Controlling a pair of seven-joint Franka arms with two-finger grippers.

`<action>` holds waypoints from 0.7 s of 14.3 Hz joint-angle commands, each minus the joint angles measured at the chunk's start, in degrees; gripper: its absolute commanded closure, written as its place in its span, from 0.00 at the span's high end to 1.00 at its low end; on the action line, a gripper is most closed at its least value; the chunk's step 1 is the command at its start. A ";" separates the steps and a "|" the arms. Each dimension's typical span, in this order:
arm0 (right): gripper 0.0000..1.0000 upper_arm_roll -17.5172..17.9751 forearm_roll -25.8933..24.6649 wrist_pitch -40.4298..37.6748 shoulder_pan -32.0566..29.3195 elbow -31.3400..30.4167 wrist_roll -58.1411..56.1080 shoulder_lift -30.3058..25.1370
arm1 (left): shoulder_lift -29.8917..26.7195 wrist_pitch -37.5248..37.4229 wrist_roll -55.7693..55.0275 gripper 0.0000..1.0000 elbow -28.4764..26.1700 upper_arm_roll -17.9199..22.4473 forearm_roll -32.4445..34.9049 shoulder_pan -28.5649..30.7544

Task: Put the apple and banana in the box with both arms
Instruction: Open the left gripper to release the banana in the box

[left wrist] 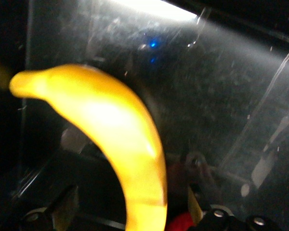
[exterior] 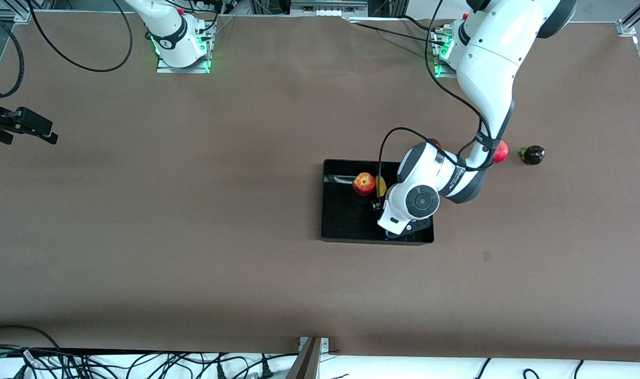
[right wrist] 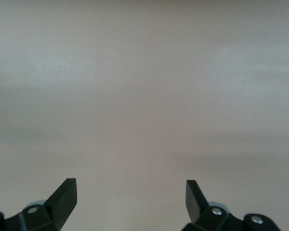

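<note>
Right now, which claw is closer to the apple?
Left. The left claw is down inside the box beside the apple, open around the banana. The right claw is open over bare table at the right arm's end.

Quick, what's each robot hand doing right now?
Left end effector: over the box, open around the banana.
Right end effector: open, empty, waiting.

Broad brown table, evenly lit, edged by aluminium framing; loose black cables over white floor.
</note>
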 commanded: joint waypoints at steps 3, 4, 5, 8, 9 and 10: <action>1.00 0.35 0.85 -0.63 -0.78 0.61 0.15 -0.07 | -9.69 -8.93 -4.79 1.00 1.41 0.09 -0.50 2.04; 1.00 0.35 0.85 -0.63 -0.78 0.61 0.15 -0.07 | -12.32 -9.45 -4.98 1.00 1.41 0.35 -0.49 2.65; 1.00 0.35 0.85 -0.55 -0.78 0.61 0.15 -0.07 | -14.78 -11.20 -4.89 1.00 1.41 0.61 -0.41 4.22; 1.00 0.35 0.85 -0.55 -0.78 0.61 0.15 0.02 | -22.61 -18.93 3.50 1.00 2.90 1.14 -0.49 9.67; 1.00 0.35 0.85 -0.55 -0.78 0.61 0.15 0.02 | -24.72 -20.95 8.68 1.00 2.99 1.58 -0.49 12.04; 1.00 0.35 0.85 -0.46 -0.78 0.61 0.15 0.02 | -26.39 -22.19 14.30 1.00 2.90 2.97 -0.49 13.98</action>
